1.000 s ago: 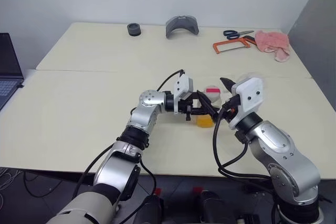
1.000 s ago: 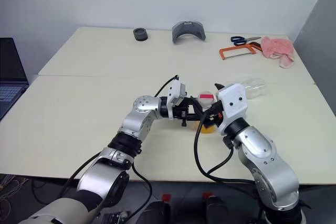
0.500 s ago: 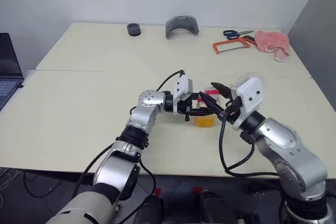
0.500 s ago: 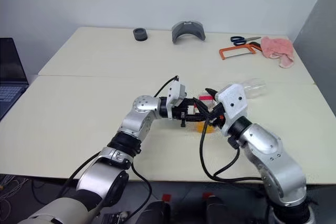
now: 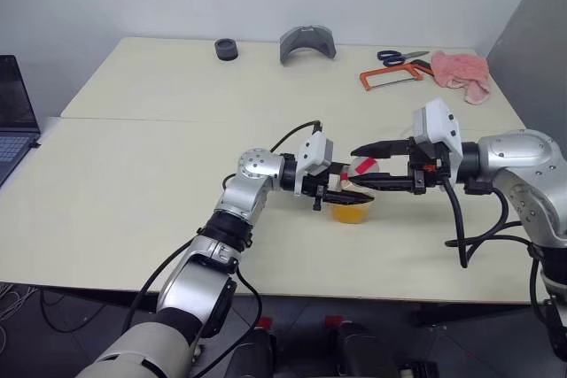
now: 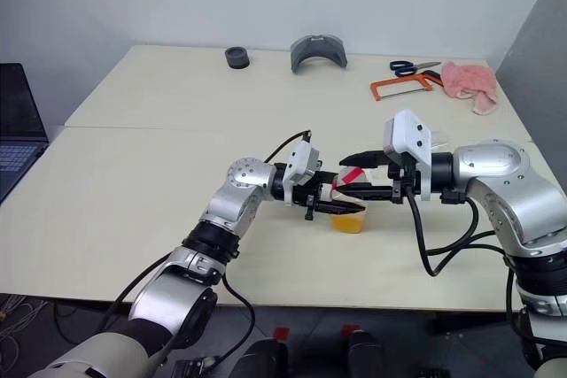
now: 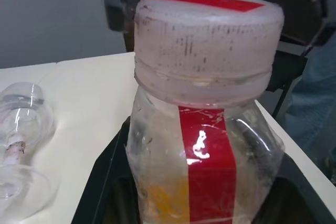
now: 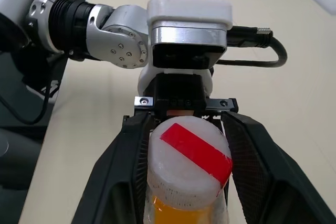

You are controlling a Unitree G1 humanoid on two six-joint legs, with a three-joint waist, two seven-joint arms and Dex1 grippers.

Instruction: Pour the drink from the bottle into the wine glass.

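Note:
The bottle (image 5: 352,210) stands near the table's middle, a small clear one with a red label stripe (image 7: 210,166). The orange drink (image 8: 181,216) fills its lower part. My left gripper (image 5: 361,196) reaches in from the left and is shut on the bottle's body. My right gripper (image 5: 353,168) comes in level from the right. Its two black fingers (image 8: 131,166) press against both sides of the red-striped cap (image 8: 189,161). The clear wine glass (image 7: 21,129) appears upright on the table beyond the bottle, partly hidden behind my right hand (image 6: 440,142).
Along the far edge lie blue-handled scissors (image 5: 403,57), an orange hacksaw (image 5: 390,77), a pink cloth (image 5: 462,73), a grey curved piece (image 5: 307,43) and a black roll (image 5: 226,49). A laptop (image 5: 13,117) sits at the far left.
My right arm has swung out to the right and its gripper has turned level, pointing left, with its fingers now on either side of the cap. The left gripper and bottle have shifted a little to the right and tilted slightly.

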